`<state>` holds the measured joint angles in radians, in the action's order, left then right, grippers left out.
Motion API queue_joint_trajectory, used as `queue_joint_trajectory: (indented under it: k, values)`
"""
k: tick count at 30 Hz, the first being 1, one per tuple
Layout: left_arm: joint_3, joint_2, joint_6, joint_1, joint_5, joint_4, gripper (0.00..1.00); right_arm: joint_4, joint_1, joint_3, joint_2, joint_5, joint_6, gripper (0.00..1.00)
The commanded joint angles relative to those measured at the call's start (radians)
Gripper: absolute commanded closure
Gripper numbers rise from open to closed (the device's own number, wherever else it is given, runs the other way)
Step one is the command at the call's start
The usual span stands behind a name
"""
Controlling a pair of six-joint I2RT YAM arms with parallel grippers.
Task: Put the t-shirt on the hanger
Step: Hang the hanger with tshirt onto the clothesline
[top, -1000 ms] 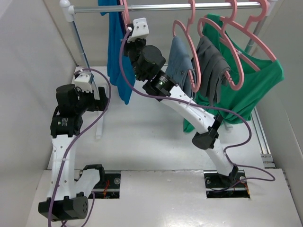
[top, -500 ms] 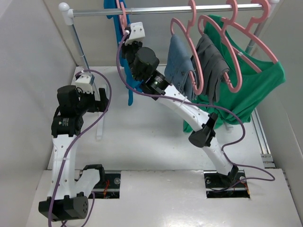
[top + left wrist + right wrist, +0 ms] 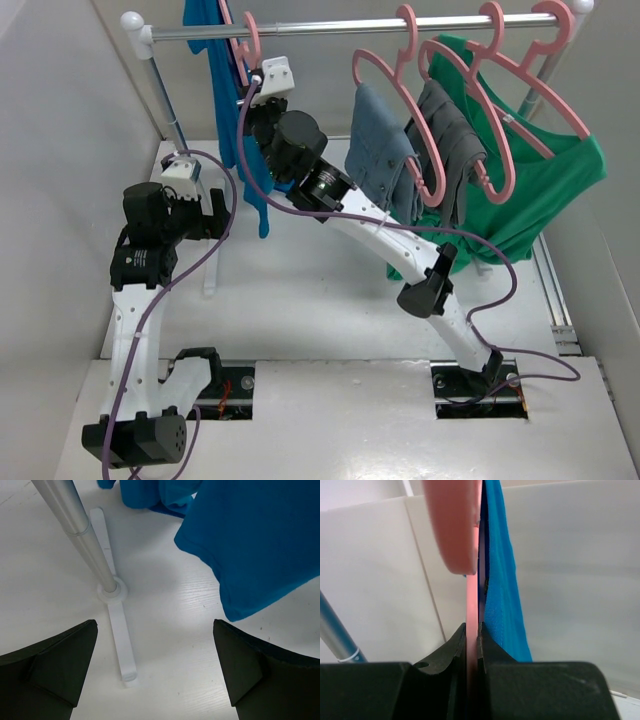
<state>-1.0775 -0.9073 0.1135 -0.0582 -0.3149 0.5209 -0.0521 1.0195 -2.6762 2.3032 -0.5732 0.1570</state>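
Both halves of your left tool [image 3: 154,626] run off the frame's bottom edge. It gapes wide over the table [image 3: 175,645], gripping nothing. Just beyond hangs the t-shirt [image 3: 250,545]: plain royal blue, hem near the table. Farther up, your right arm stretches toward the rail [image 3: 350,22], right tool [image 3: 472,647] clamped on the hanger [image 3: 454,525]. Hanger's near part is blurred, the shirt draped against it.
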Motion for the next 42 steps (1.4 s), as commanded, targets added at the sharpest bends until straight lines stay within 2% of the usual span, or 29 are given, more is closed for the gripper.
queue_joint_trajectory:
  k: [1, 9, 11, 14, 19, 25, 32, 36, 42]
  values:
    - [0.002, 0.016, -0.005, 0.004, -0.016, -0.024, 0.0, -0.021, 0.027, -0.039, 0.016, 0.038, -0.005, 1.0]
    - [0.002, 0.016, -0.005, 0.004, -0.016, -0.024, 0.0, -0.022, 0.027, -0.039, 0.016, 0.036, 0.004, 1.0]
    - [0.002, 0.016, -0.005, 0.004, -0.016, -0.024, 0.0, -0.035, 0.027, -0.012, 0.004, 0.036, 0.015, 0.83]
    - [0.002, 0.016, -0.005, 0.004, -0.016, -0.024, 0.0, -0.064, 0.027, 0.047, -0.031, 0.061, 0.042, 0.48]
    - [0.011, 0.016, 0.005, 0.004, -0.016, -0.024, 0.0, -0.084, 0.027, 0.174, -0.125, 0.176, 0.09, 0.29]
    - [0.021, 0.025, 0.005, 0.004, -0.016, -0.024, 0.0, -0.084, 0.027, 0.384, -0.287, 0.243, 0.09, 0.27]
    - [0.03, 0.025, 0.005, 0.004, -0.016, -0.024, 0.0, -0.084, 0.036, 0.619, -0.482, 0.374, 0.099, 0.17]
    - [0.03, 0.025, 0.014, 0.004, -0.016, -0.033, 0.0, -0.075, 0.036, 0.72, -0.56, 0.397, 0.099, 0.1]
    - [0.03, 0.025, 0.014, 0.004, -0.026, -0.033, 0.0, -0.075, 0.036, 0.832, -0.66, 0.456, 0.099, 0.08]
